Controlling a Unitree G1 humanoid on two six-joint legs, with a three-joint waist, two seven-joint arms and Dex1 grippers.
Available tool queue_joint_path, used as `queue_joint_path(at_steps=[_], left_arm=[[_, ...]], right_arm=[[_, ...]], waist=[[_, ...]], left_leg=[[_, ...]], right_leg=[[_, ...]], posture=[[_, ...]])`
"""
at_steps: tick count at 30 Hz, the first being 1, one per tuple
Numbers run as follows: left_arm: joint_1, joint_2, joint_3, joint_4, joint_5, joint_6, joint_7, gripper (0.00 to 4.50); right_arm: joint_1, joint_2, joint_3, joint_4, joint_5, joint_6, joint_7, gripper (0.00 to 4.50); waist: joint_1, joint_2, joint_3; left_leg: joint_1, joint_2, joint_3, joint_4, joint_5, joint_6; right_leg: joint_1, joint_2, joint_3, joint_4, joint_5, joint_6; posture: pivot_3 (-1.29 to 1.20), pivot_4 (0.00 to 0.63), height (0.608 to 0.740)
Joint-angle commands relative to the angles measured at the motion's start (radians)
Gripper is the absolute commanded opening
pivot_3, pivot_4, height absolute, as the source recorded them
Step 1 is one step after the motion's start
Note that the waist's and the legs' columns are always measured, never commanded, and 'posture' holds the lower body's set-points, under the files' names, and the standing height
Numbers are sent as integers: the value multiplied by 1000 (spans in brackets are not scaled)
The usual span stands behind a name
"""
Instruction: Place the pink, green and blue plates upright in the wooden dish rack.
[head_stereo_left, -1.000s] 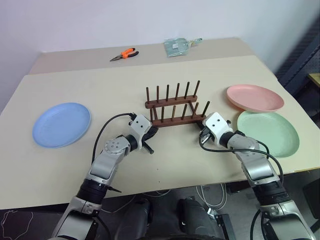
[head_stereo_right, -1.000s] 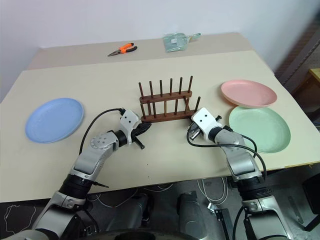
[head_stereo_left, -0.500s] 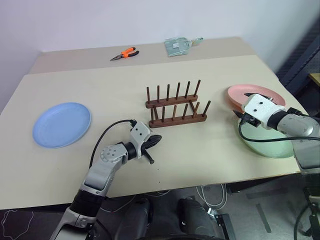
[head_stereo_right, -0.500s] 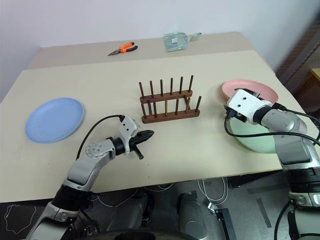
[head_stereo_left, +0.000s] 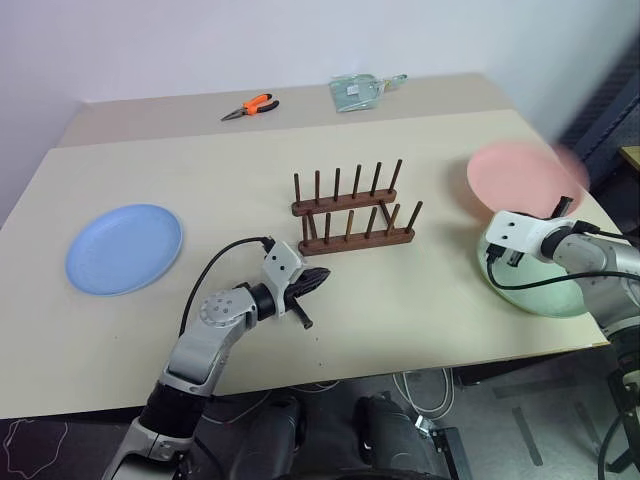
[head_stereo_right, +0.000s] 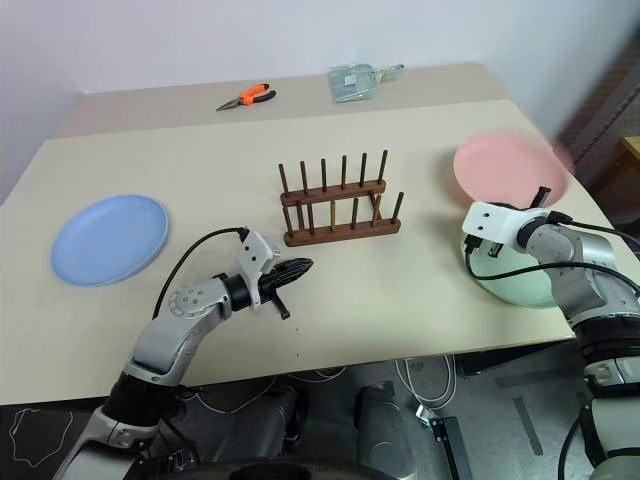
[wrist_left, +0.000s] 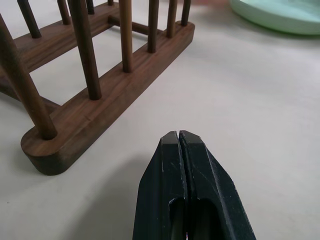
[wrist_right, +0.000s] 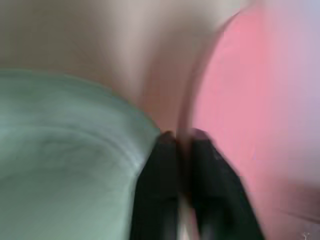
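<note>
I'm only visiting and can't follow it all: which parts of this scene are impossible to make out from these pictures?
- The pink plate: motion-blurred in both eye views, so its rim is unclear.
- The right gripper: blurred in its wrist view; the fingers pinch the pink plate's rim, exact hold unclear.
- The green plate: partly hidden by the right arm.
- The packet at the table's far edge: too small to identify.

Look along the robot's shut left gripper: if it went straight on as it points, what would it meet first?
Probably bare table: the left gripper points past the rack's near end, towards the green plate; depth is uncertain.
</note>
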Motion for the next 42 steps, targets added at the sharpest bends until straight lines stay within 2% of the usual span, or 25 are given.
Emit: queue_joint_path(at_steps=[1, 4, 5, 7, 8, 10, 13, 15, 19, 36, 39, 42], left_arm=[[0, 6, 18, -41, -21, -1, -6, 0], [0, 10, 20, -39, -24, -4, -7, 0], [-1, 12, 21, -36, -24, -6, -8, 0], [-4, 15, 23, -29, -25, -12, -10, 0], [-6, 17, 24, -26, -27, -14, -11, 0], [-9, 19, 27, -23, -31, -17, -10, 0], [-10, 18, 33, -24, -37, -20, -11, 0], [-6, 17, 39, -32, -43, -23, -11, 0], [11, 12, 47, -59, -55, -21, -12, 0], [19, 19, 39, -69, -54, -15, -20, 0], [18, 19, 37, -68, -51, -15, -22, 0], [21, 21, 36, -70, -49, -14, -23, 0]], right_arm=[[-26, -30, -38, -75, 13, -44, -5, 26], [-53, -5, -84, -139, 82, -72, -4, 26], [-65, 26, -109, -175, 146, -61, 10, 26], [-103, 151, -196, -329, 439, 74, 81, 26], [-119, 210, -245, -420, 622, 199, 115, 26], [-133, 279, -318, -562, 903, 417, 151, 26], [-136, 318, -393, -697, 1229, 638, 153, 26], [-131, 355, -409, -725, 1363, 719, 119, 26], [-109, 372, -401, -702, 1380, 771, 89, 26], [-80, 396, -432, -545, 1475, 871, 106, 26], [-77, 401, -437, -520, 1459, 863, 105, 971], [-78, 391, -433, -535, 1404, 824, 95, 2460]], waist=[[1, 0, 0], [-2, 1, 0], [-3, 1, 0], [-7, 0, 1], [-13, 0, 1], [-18, 0, 1], [2, 0, 1], [5, 0, 1], [4, 0, 1], [2, 0, 1], [1, 0, 1], [2, 0, 1]], left_leg=[[0, 0, 0, 0, 0, 0], [0, 0, 0, 0, 0, 0], [0, 0, 0, 0, 0, 0], [0, 0, 0, 0, 0, 0], [0, 1, 0, 0, 0, 0], [-1, 2, -1, 0, 0, 0], [-5, 1, -5, 2, 0, 0], [-6, 1, -5, 2, 0, 0], [-7, 1, -4, 2, 0, 1], [-8, 1, -3, 0, 0, 1], [-8, 1, -3, 1, 0, 1], [-8, 1, -3, 0, 0, 1]], right_leg=[[0, 0, 0, 0, 0, 0], [-1, 0, 0, 0, 0, 0], [-1, 0, 0, 0, 0, 0], [-1, 0, 0, 0, 0, 0], [-1, 1, 0, 0, 1, 1], [-1, 1, 1, 1, 2, 2], [-3, 1, -2, 0, 2, 2], [-3, 1, -2, -3, 2, 2], [-3, 0, -2, -7, 2, -3], [-4, 1, -2, -7, 3, -1], [-4, 1, -2, -7, 3, -1], [-5, 1, -2, -7, 3, -1]], posture=[[0, 150, 740], [0, 150, 740], [0, 150, 740], [0, 150, 740], [0, 150, 740], [0, 150, 740], [0, 150, 740], [0, 150, 740], [0, 150, 740], [0, 150, 740], [0, 150, 740], [0, 150, 740]])
